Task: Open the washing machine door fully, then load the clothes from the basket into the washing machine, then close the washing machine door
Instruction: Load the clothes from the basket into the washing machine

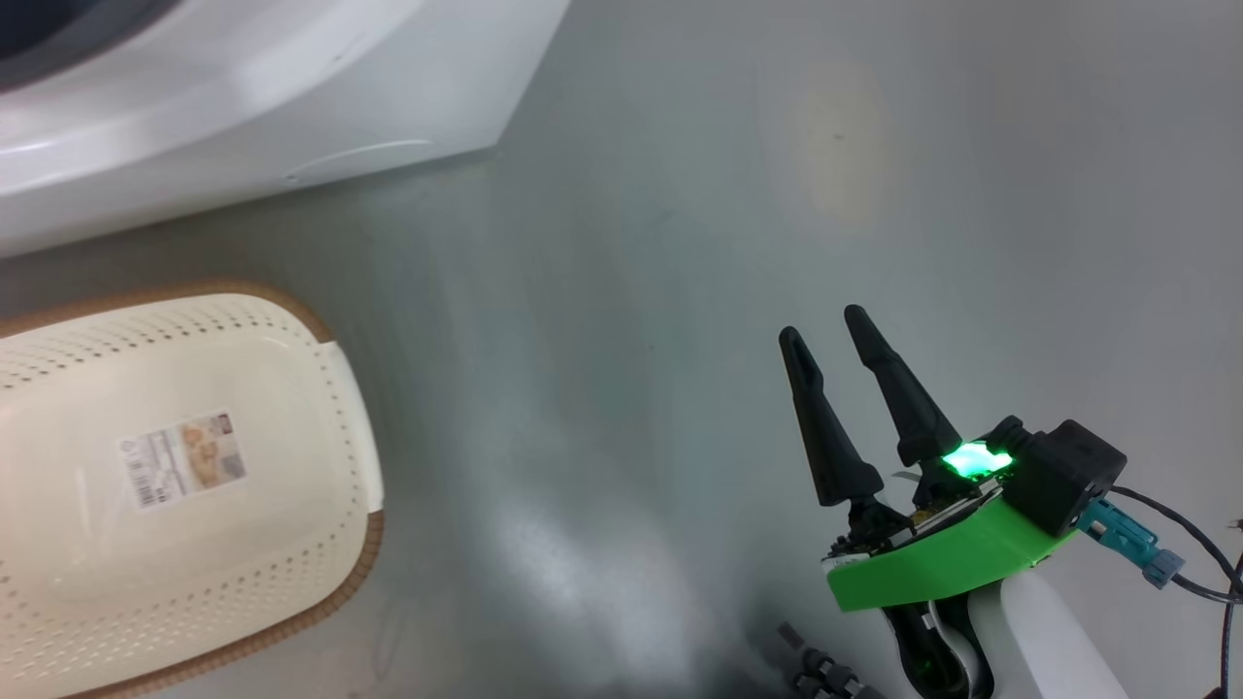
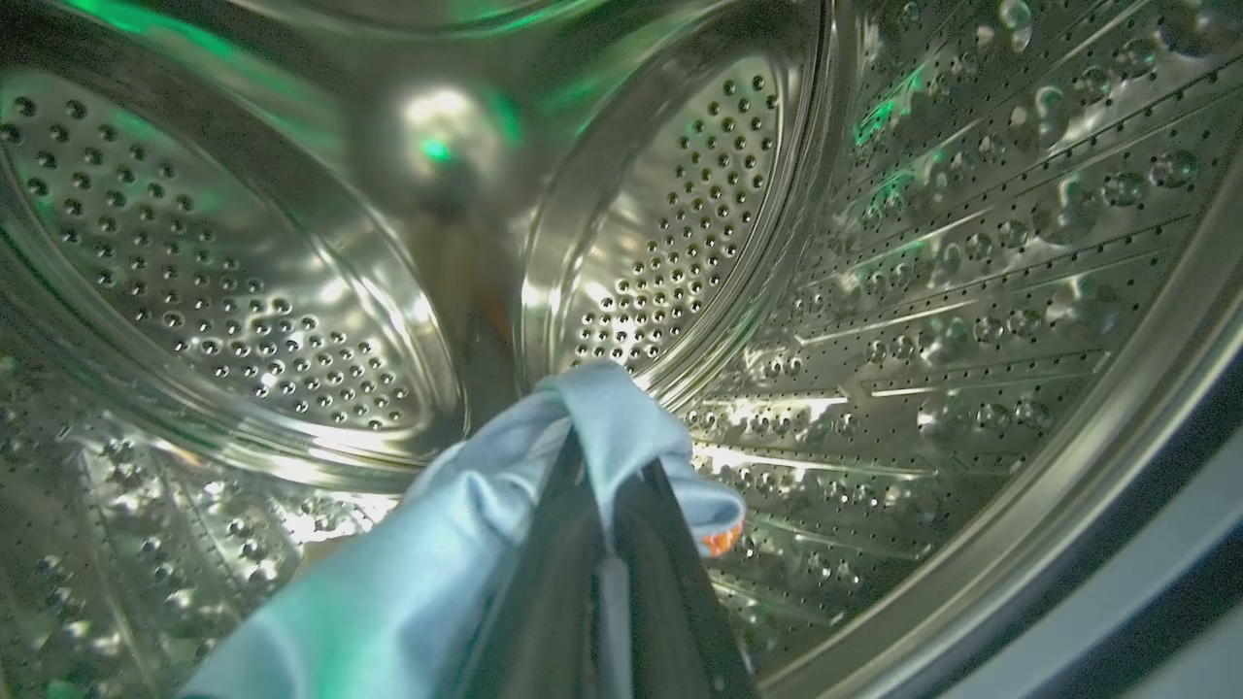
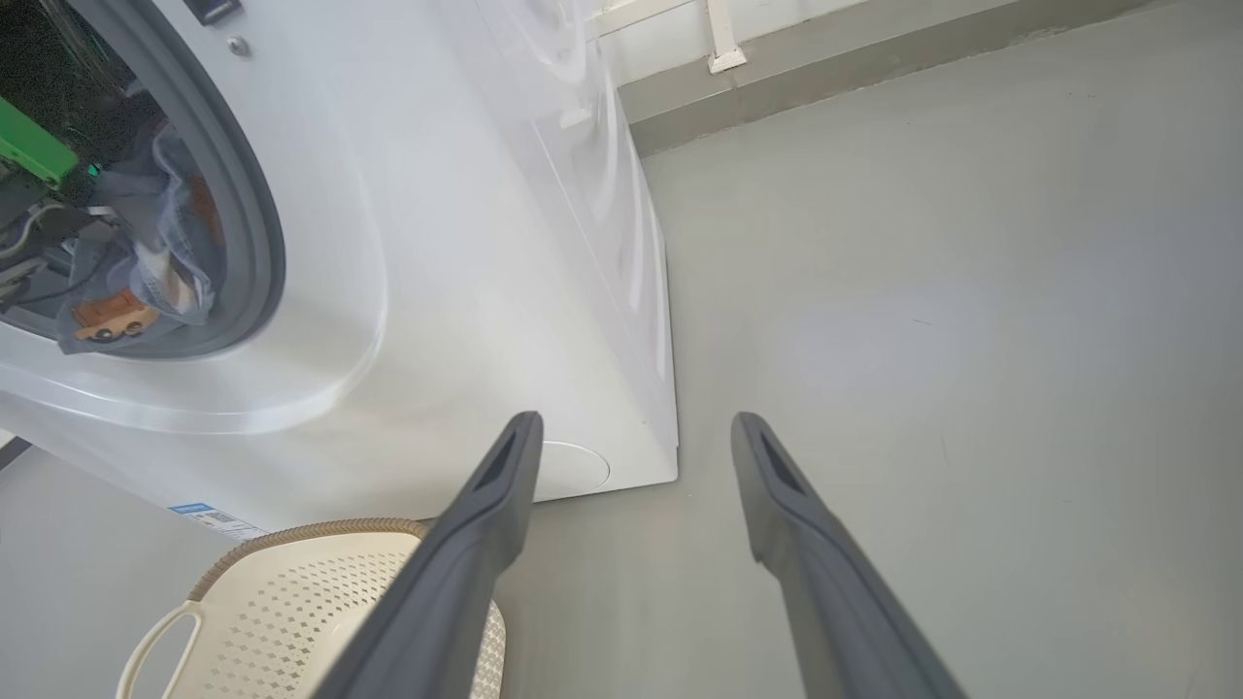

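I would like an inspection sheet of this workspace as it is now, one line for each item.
Surface: grey glossy floor.
Job's things: basket empty except for a label sticker; washing machine stands open; light blue garment is inside the steel drum.
Clutter: nothing seen.
Pincers: left pincer shut on the light blue garment, inside the steel drum; right pincer open, holding nothing, above the floor.
Cables: dark cables with a teal plug at the right wrist.
Surroundings: grey skirting along the wall behind the washing machine.
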{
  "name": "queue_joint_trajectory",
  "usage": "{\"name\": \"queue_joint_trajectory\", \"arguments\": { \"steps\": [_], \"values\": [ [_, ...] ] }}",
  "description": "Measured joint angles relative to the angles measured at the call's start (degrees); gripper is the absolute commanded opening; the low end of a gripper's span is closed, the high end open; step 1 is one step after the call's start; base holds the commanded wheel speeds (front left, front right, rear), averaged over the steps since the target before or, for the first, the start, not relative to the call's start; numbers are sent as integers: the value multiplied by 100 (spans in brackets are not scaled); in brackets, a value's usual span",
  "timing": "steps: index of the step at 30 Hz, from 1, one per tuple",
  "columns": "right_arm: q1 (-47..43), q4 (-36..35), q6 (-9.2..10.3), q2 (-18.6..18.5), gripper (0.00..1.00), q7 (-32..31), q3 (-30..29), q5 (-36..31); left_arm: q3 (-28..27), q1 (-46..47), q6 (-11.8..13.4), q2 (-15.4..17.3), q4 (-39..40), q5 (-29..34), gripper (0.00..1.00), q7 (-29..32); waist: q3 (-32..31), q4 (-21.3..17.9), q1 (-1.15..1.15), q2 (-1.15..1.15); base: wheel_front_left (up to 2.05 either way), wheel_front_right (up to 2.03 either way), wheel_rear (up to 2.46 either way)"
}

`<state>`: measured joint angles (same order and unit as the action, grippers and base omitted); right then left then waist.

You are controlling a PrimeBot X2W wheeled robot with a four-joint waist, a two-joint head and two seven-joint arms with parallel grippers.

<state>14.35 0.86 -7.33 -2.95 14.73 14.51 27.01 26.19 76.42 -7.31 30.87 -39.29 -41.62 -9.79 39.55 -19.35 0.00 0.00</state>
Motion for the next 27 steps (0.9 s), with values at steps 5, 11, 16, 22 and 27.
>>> {"name": "queue_joint_trajectory", "arguments": {
  "steps": [5,11,16,22,27],
  "values": [
    [-4,-51,0,3,100,0,82,40,-10,544,0,87,-22,22,0,-402,164,-194,0,0,0,0,0],
    [-15,-41,0,8,100,0,160,40,-104,692,0,51,-305,124,40,-475,215,-308,0,0,0,0,0],
    [-4,-20,0,12,100,0,181,41,190,555,0,-90,-873,-29,100,-134,172,-255,0,0,0,0,0],
    [2,32,0,15,100,0,160,40,530,482,0,-91,-1093,-190,100,54,94,-169,0,0,0,0,0],
    [18,90,0,15,100,0,148,38,750,334,0,-188,-1114,-420,100,-75,-48,-95,0,0,0,0,0]
  ]
}}
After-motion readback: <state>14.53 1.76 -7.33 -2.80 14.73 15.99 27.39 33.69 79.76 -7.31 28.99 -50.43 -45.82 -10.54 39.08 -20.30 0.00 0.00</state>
